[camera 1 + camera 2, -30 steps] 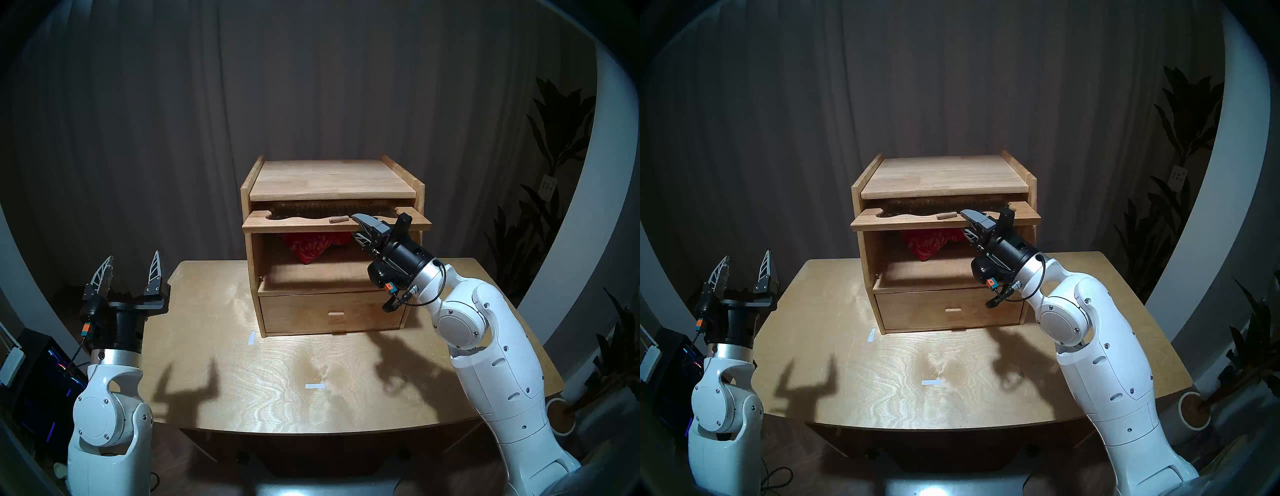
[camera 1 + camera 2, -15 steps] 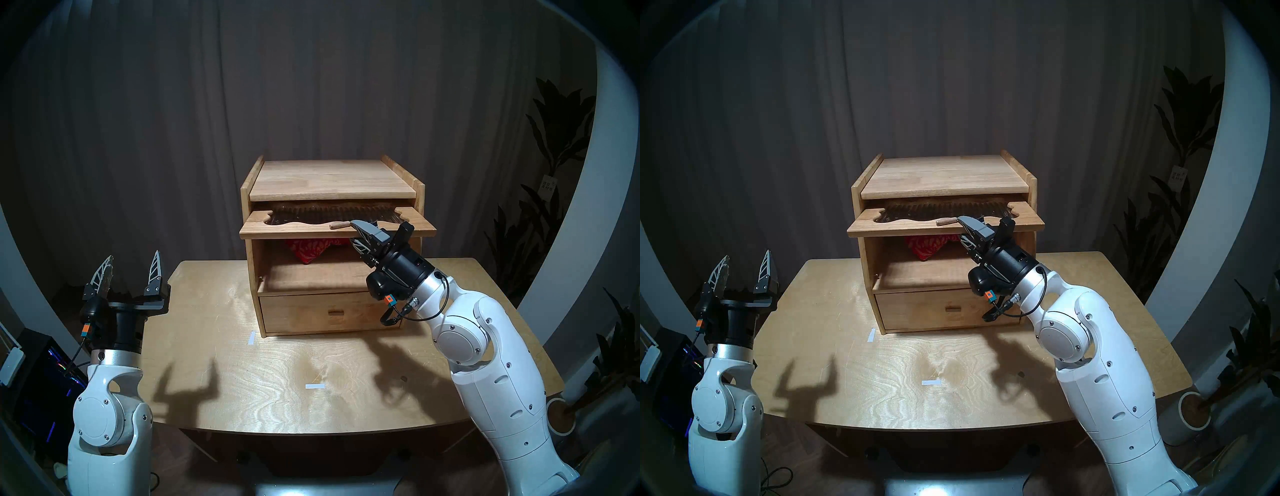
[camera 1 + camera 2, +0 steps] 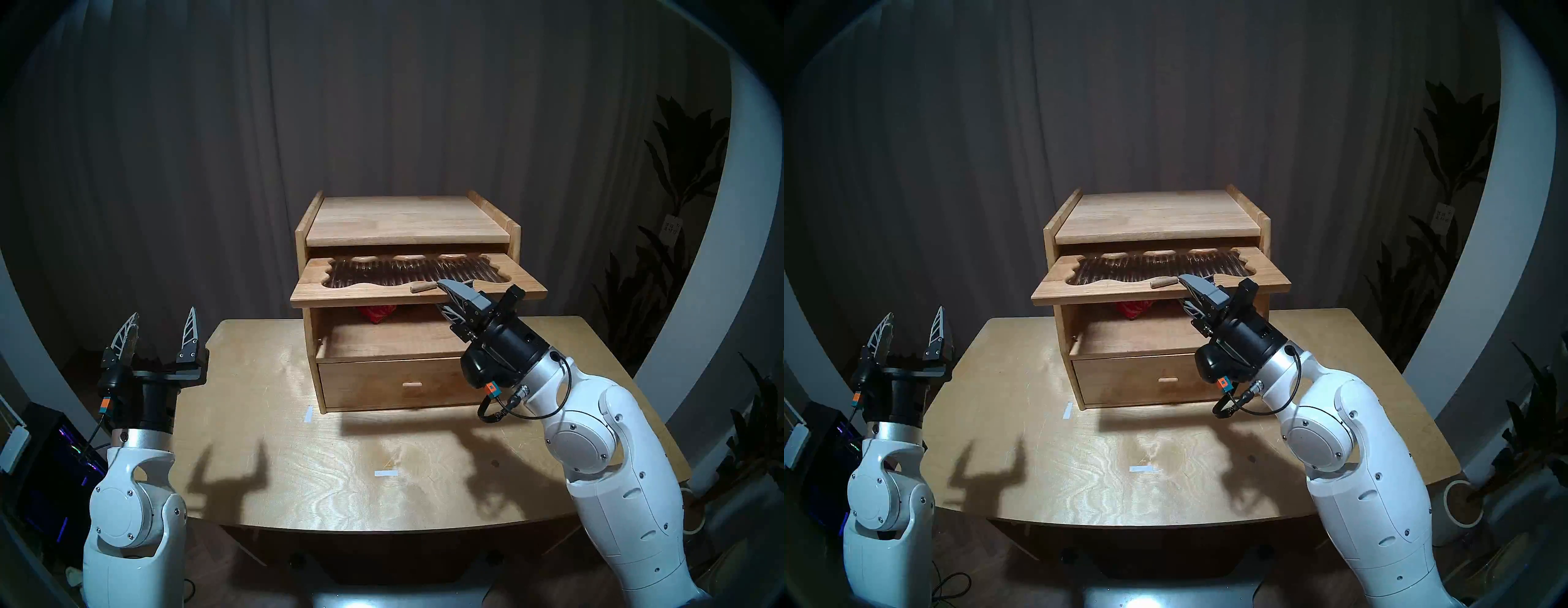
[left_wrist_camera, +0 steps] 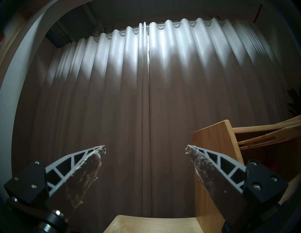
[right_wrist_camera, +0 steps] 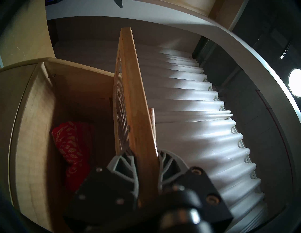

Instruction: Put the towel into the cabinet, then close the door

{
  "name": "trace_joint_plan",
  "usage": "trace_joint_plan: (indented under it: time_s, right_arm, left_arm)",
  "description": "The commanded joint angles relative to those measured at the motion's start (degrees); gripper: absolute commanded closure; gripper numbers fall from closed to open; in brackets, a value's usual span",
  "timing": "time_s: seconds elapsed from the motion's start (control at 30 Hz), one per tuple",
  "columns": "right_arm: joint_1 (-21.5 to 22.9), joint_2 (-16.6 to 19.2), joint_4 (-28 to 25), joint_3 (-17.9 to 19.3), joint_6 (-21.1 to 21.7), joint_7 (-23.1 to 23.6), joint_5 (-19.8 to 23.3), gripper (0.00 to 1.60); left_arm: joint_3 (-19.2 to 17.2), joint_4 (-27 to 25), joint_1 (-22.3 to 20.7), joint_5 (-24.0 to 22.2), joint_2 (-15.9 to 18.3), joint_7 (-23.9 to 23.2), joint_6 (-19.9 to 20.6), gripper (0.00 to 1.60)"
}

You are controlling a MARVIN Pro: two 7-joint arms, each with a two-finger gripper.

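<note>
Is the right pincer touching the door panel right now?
Touching. In the right wrist view the right pincer straddles the front edge of the door, one finger on each face with no gap; the head view agrees.

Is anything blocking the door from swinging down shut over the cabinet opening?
Nothing visible does. The door, pinched at its front edge by the right gripper, sticks out above the opening; the towel lies deep inside the cabinet, clear of the front edge.
</note>
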Motion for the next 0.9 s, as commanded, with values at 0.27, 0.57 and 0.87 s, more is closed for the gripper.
trace_joint_plan:
  time_s: [0.27, 0.57, 0.87]
  right_arm:
    - [-6.7, -0.8, -8.0, 1.4, -0.9, -3.4, 0.2, 1.60]
    - [-13.4, -0.6, -11.6, 0.4, -0.9, -0.6, 3.0, 0.00]
    - [-20.5, -1.1, -18.0, -1.1, -0.4, 1.2, 10.1, 0.00]
  left_arm:
    - [-0.1, -0.8, -0.4, 0.1, -0.2, -0.1, -1.0, 0.00]
    - [-0.1, -0.7, -0.4, 0.1, -0.3, -0.2, -1.1, 0.00]
    - [-0.2, -0.6, -0.5, 0.1, -0.5, -0.4, -1.2, 0.00]
